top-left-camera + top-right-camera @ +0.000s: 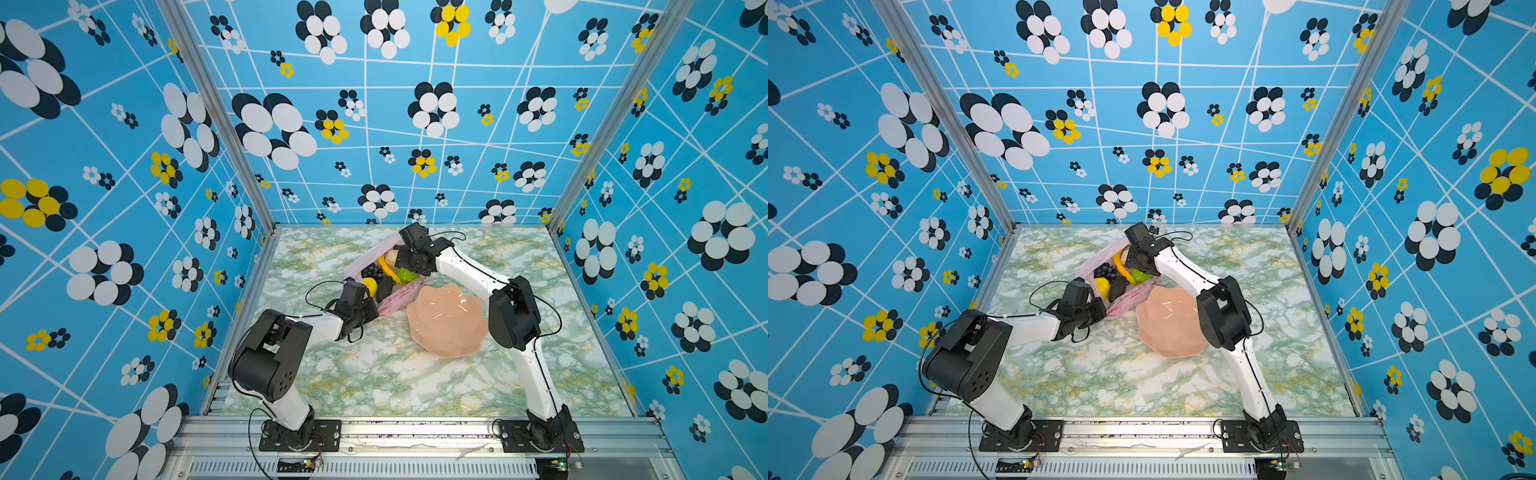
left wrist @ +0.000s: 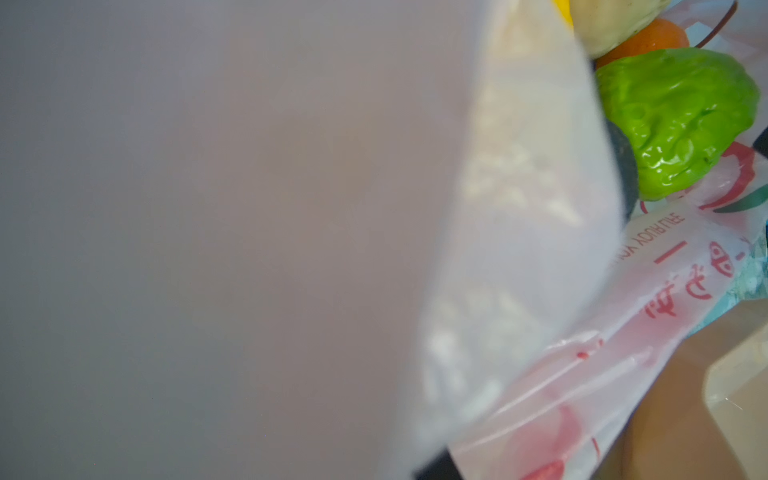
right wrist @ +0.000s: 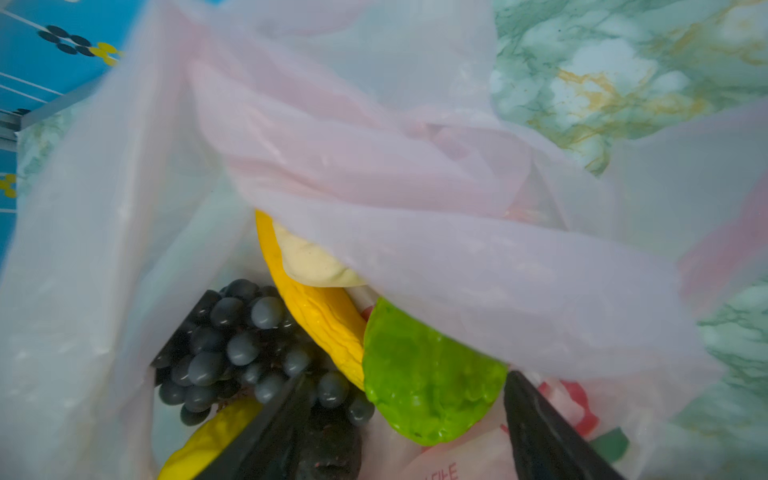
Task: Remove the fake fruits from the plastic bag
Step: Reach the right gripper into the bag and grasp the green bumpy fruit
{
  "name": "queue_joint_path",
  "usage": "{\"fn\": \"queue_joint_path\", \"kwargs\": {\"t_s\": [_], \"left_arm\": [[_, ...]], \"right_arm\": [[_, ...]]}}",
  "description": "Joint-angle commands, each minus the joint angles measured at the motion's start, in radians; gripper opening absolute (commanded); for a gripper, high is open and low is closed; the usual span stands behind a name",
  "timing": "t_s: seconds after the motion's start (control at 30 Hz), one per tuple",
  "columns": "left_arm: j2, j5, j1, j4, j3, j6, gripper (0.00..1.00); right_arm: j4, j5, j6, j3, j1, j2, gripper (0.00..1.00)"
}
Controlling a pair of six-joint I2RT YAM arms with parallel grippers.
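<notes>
Top views both show the marbled table (image 1: 374, 382), with the left gripper (image 1: 371, 309) nearest, at the near left edge of the pink bag (image 1: 392, 302). Its fingers are closed on that edge. In the left wrist view the bag's film lies blurred across most of the lens. Just right of the bag's near corner sits a peach dish (image 1: 446, 322).

The bag lies on the table with its mouth open upward, and every fruit that shows is inside it. Nearest are a yellow fruit (image 1: 370, 286) and a dark fruit (image 1: 385, 287), side by side. Behind them lie the black grapes (image 1: 372, 271), the banana (image 1: 389, 271) and a green fruit (image 1: 407, 275). Farthest is a beige fruit (image 1: 392, 258). The left wrist view adds a small orange fruit (image 2: 648, 39), tucked between the green one and the beige one.

At the bag's far end the right gripper (image 3: 407, 376) reaches down into the mouth. In the right wrist view its fingers (image 3: 282, 436) stand apart on either side of the green fruit's lower part, not clamped on it. The grapes are just beside one finger, and a pink fold of the bag hangs over the fruits beyond.
</notes>
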Motion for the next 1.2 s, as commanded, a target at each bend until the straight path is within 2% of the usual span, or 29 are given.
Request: {"fn": "queue_joint_path", "kwargs": {"t_s": [0.0,0.2,0.43,0.67,0.97,1.17], "left_arm": [[-0.033,-0.020,-0.005,-0.015,-0.017,0.000,0.08],[-0.027,-0.014,-0.005,-0.011,-0.015,-0.001,0.08],[-0.030,-0.012,-0.007,-0.011,-0.016,-0.001,0.08],[-0.032,-0.016,-0.007,-0.015,-0.016,0.000,0.08],[-0.044,-0.022,-0.005,-0.020,-0.017,0.003,0.08],[-0.044,-0.024,-0.005,-0.023,-0.016,0.004,0.08]], "right_arm": [[-0.071,0.038,0.013,0.036,0.003,0.033,0.76],[-0.096,-0.016,-0.007,0.114,0.003,0.112,0.76],[-0.151,-0.010,-0.024,0.185,0.002,0.170,0.79],[-0.157,-0.022,-0.040,0.213,-0.003,0.185,0.71],[-0.211,-0.049,-0.051,0.292,-0.005,0.244,0.78],[-0.203,-0.067,-0.055,0.306,-0.006,0.250,0.68]]}}
